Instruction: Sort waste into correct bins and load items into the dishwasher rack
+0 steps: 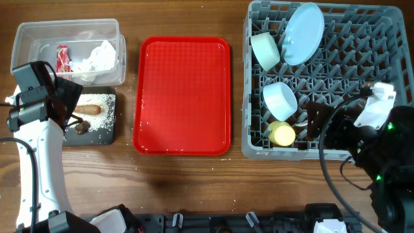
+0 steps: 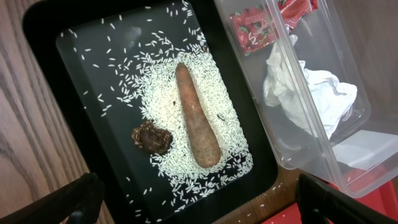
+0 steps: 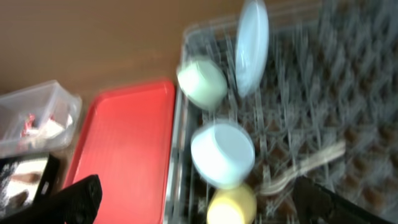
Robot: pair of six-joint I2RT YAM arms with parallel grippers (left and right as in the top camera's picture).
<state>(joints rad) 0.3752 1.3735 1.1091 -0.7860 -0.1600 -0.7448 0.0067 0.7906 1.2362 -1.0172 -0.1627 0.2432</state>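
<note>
Hovering over the black tray [image 2: 43, 37], the left gripper [image 2: 199, 186] had its fingers spread wide with nothing between them. In that tray the carrot-like stick [image 2: 196, 118] lay on a bed of rice grains [image 2: 155, 99]. The brown lump [image 2: 151, 138] sat just beside it, at the stick's 8 o'clock in the left wrist view. Seen from overhead, the clear tub [image 1: 26, 39] stood at the table's 10 o'clock, directly at 12 o'clock of the black tray. It held the red wrapper [image 1: 63, 57] and the crumpled napkin [image 1: 97, 58].

The red serving tray [image 1: 182, 97] lay mid-table. The dishwasher rack [image 1: 248, 77] filled the 3 o'clock side. Inside it the plate [image 1: 303, 32] stood on edge toward 12 o'clock, with the upper bowl [image 1: 265, 50] at its 8 o'clock. The lower bowl [image 1: 279, 99] was at 6 o'clock of that, and the yellow cup [image 1: 282, 134] sat in the 7 o'clock corner. The white spoon [image 3: 305, 168] lay among the pegs at 3 o'clock of the cup. The right gripper [image 3: 198, 186] hung over the rack, fingers parted and empty.
</note>
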